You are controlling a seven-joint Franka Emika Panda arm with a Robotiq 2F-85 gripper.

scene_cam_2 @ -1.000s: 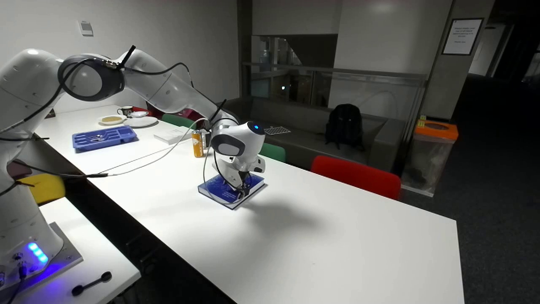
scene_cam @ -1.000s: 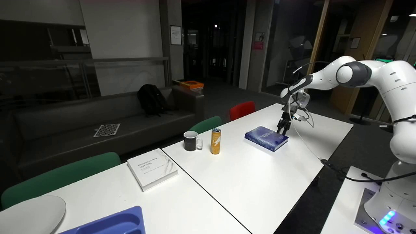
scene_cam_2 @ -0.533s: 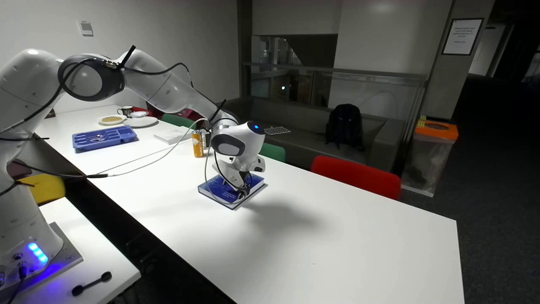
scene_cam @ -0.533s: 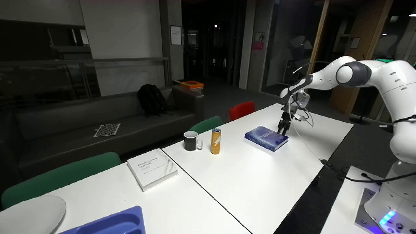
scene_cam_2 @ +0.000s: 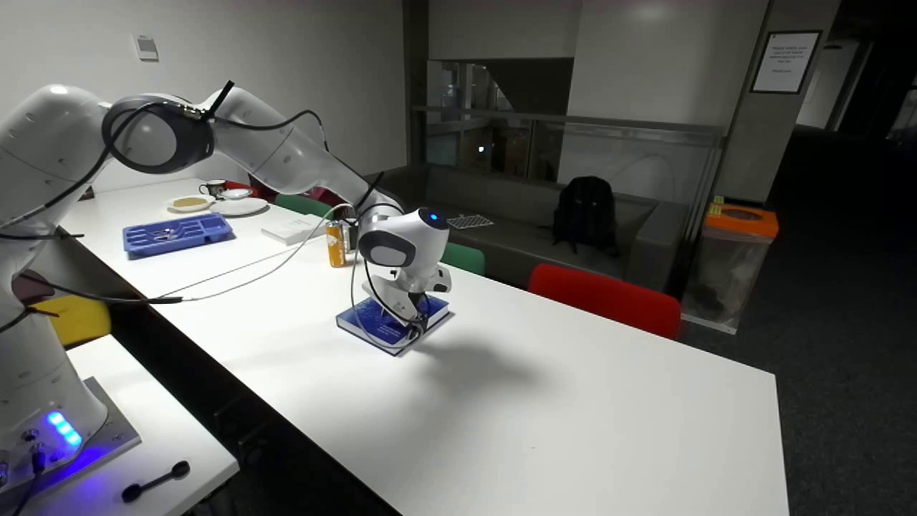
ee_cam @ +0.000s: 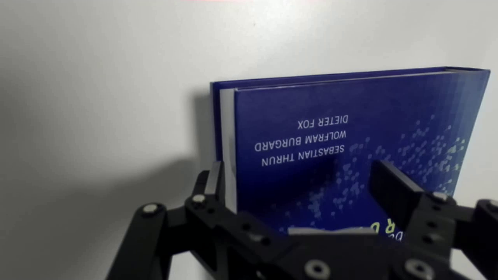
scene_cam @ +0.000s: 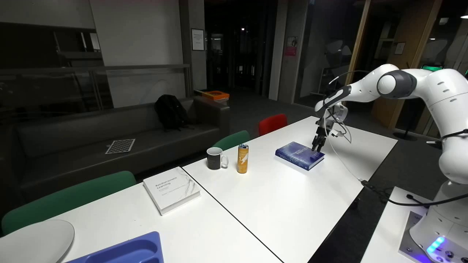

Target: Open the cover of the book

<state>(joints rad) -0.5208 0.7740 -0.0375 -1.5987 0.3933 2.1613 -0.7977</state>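
Because the cover (ee_cam: 350, 136) lies closed, the hand (ee_cam: 296, 171) is spread, probably to pry. The book (scene_cam: 298, 155) lies inside the surface's (scene_cam_2: 587, 416) edges.

In both exterior views, the white arm (scene_cam: 426, 78) is arching up from its base (scene_cam: 440, 219), bending at the dark-ringed elbow (scene_cam_2: 154, 135) and sloping down through the forearm (scene_cam_2: 286, 154) to the wrist (scene_cam_2: 424, 240). A blue light strip (scene_cam: 436, 244) is glowing on the base. The end effector (ee_cam: 297, 170) is hanging below the wrist, pointing downward at a slight tilt; in the wrist view its two black fingers (ee_cam: 393, 188) are standing well apart, facing each other.
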